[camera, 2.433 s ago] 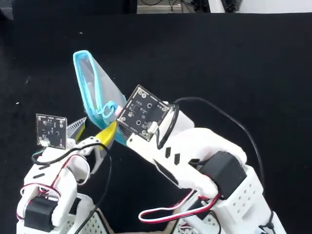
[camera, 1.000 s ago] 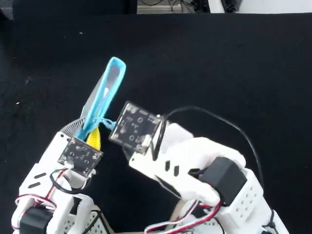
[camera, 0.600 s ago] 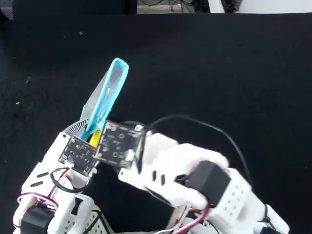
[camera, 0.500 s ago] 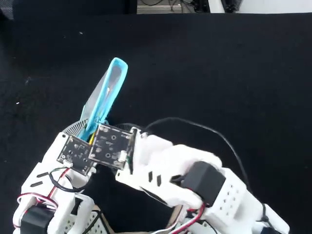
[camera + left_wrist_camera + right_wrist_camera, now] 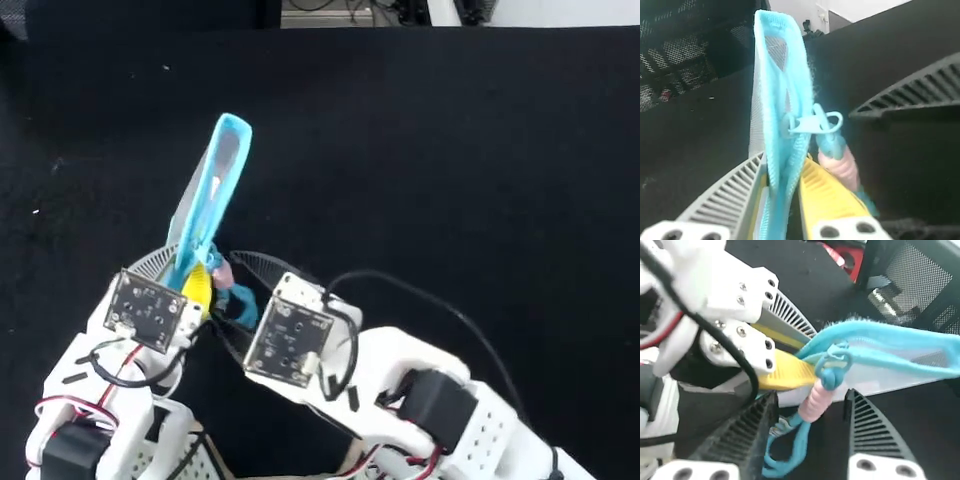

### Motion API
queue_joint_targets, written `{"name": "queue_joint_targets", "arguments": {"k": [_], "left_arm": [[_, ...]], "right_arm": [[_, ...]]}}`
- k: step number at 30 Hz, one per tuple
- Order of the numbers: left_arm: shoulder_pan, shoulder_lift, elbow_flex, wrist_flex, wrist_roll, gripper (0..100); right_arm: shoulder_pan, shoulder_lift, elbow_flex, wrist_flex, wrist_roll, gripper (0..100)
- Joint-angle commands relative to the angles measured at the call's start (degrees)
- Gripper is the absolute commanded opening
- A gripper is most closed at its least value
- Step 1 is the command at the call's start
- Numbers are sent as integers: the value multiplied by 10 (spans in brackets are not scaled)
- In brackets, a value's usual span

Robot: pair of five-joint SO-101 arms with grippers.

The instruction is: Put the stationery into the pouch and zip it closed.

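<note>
Turquoise-trimmed mesh pouch [image 5: 212, 185] stands on edge over the black cloth worktop [image 5: 450, 150], its near end clenched in my left gripper [image 5: 782, 195]. My right gripper [image 5: 812, 395] is released, black jaws either side of the pink bead [image 5: 815, 401] on the zip's turquoise cord pull. I judge I should close on the bead, not the slack cord, then draw straight along the zip. Through the mesh I cannot tell what is inside.

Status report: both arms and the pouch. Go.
Left gripper shut on pouch, held on edge. Right gripper open, fingers either side of pink bead on zip cord. Zip state unclear.
</note>
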Motion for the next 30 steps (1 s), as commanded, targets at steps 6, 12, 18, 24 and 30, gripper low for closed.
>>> {"name": "queue_joint_targets", "arguments": {"k": [6, 12, 18, 24, 30], "left_arm": [[99, 2, -1, 4, 36, 29], [102, 2, 22, 4, 33, 29], [103, 2, 19, 3, 32, 29], [103, 2, 18, 0, 34, 29], [103, 2, 20, 0, 34, 29]], "right_arm": [[31, -41, 21, -46, -4, 208], [83, -76, 21, -40, -4, 208], [80, -112, 12, -2, -20, 208], [80, -98, 51, -34, -53, 208], [37, -101, 44, -18, -53, 208]]}}
